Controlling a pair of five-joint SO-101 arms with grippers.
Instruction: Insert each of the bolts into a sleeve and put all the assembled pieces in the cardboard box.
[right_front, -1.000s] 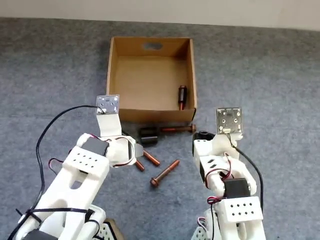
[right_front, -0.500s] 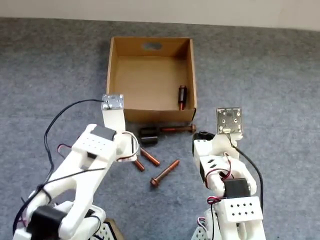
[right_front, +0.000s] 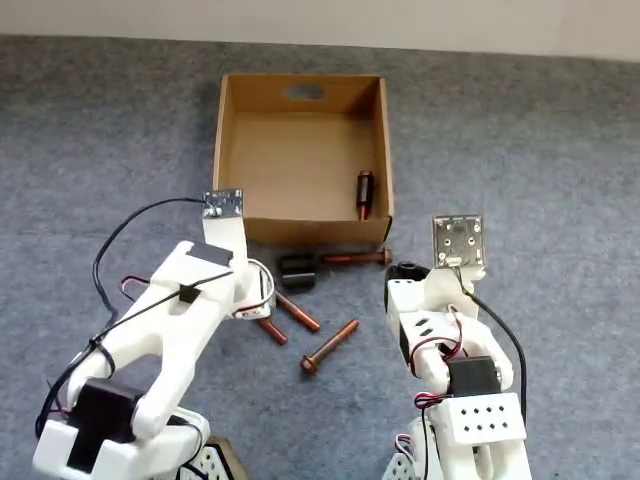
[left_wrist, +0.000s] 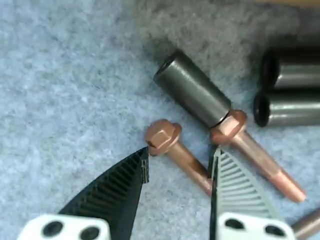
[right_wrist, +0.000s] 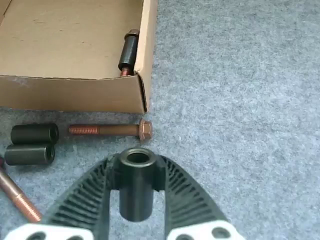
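The left gripper is held open around a copper bolt on the grey carpet. A black sleeve is held tight in the right gripper.

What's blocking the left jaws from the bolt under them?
Nothing visible. The bolt lies between the left gripper's open jaws. A second bolt lies just outside one jaw and could get nudged.
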